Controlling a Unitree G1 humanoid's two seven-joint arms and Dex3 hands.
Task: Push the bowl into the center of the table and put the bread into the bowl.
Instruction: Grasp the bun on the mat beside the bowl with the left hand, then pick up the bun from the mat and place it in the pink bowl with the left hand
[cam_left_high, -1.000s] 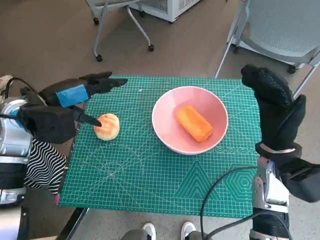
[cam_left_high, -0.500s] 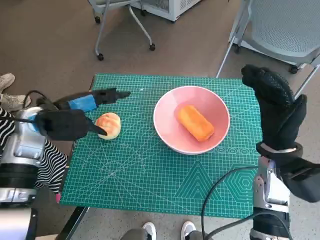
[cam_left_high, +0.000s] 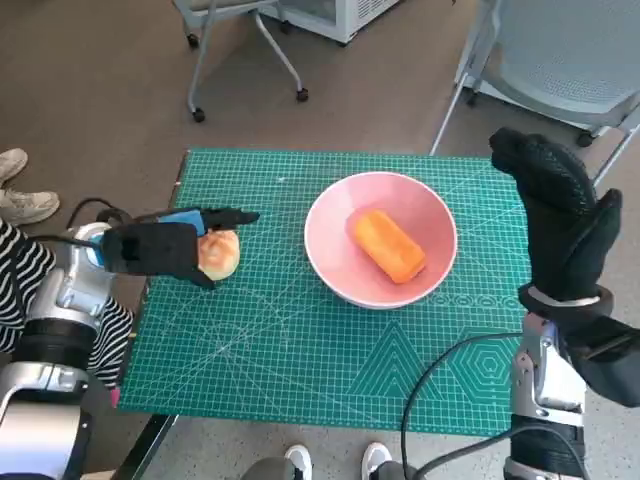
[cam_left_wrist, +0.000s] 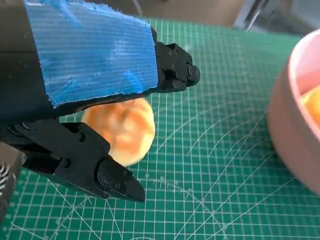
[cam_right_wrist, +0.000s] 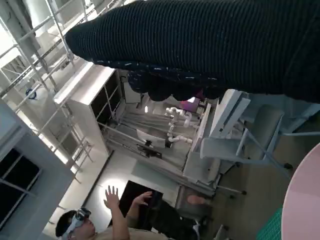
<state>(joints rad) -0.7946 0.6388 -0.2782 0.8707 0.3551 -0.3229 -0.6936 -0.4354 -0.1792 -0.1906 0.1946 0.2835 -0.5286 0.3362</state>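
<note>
A pink bowl (cam_left_high: 318, 250) sits right of the green mat's (cam_left_high: 300, 350) middle, with an orange loaf of bread (cam_left_high: 388, 246) lying in it. A round pale bun (cam_left_high: 220, 254) lies on the mat's left side. My left hand (cam_left_high: 165, 248) reaches in from the left edge, with fingers on the far side of the bun and the thumb on its near side. In the left wrist view the bun (cam_left_wrist: 125, 127) sits between the spread fingers of that hand (cam_left_wrist: 85, 95), and the bowl's wall (cam_left_wrist: 290, 135) is beyond. My right hand (cam_left_high: 558, 215) stands upright beside the mat's right edge, holding nothing.
Wheeled chair legs (cam_left_high: 245, 60) stand beyond the table and a grey chair (cam_left_high: 560, 60) at the far right. A shoe (cam_left_high: 25, 205) shows at the left and feet (cam_left_high: 335, 462) by the front edge. A black cable (cam_left_high: 440, 380) crosses the front right corner. The right wrist view shows a person (cam_right_wrist: 100, 225).
My left hand has lowered, so its fingers now straddle the bun. The bun, bowl and right hand have hardly moved.
</note>
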